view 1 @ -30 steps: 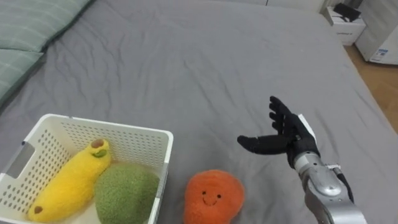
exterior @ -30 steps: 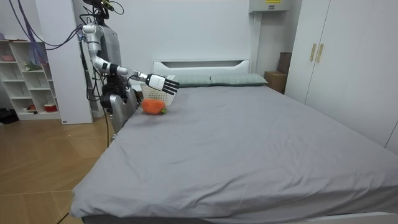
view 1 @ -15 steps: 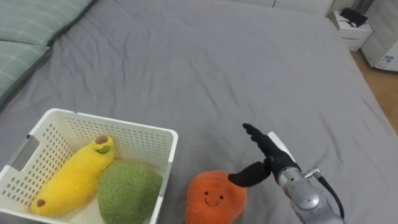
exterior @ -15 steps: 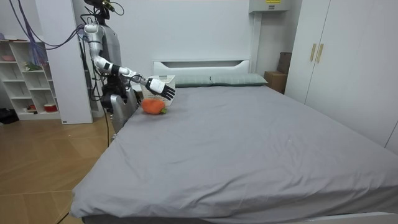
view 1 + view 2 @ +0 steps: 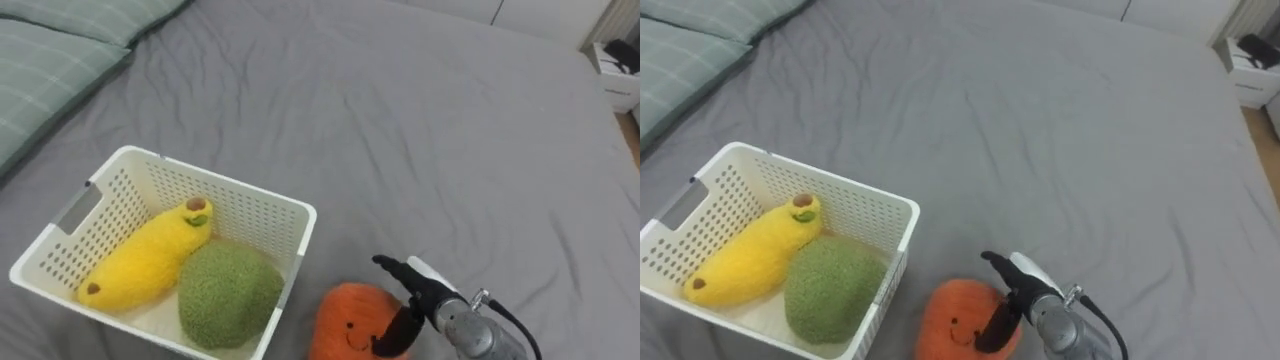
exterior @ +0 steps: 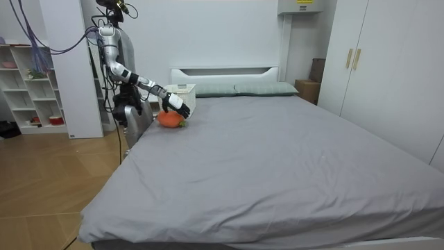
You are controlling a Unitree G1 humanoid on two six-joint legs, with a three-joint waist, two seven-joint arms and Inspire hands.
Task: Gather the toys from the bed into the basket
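Observation:
An orange plush toy (image 5: 345, 322) with a smiling face lies on the grey bed just right of a white slotted basket (image 5: 232, 187). In the basket lie a yellow banana plush (image 5: 150, 260) and a green round plush (image 5: 228, 295). My right hand (image 5: 418, 297) is at the orange toy's right side. Its fingers are straight and spread, and the thumb rests against the toy. In the room view I stand at the bed's head corner, with the right hand (image 6: 174, 104) lowered over the orange toy (image 6: 168, 119).
Green striped pillows (image 5: 50, 60) lie at the far left. A white box (image 5: 622, 78) stands past the bed's right edge. Wide grey bedding (image 5: 420, 130) stretches ahead. Shelves (image 6: 28, 83) and a wardrobe (image 6: 374, 62) line the room.
My right hand has dropped from above the bed down and left onto the orange toy's side. The eye view has shifted, so the basket shows further right.

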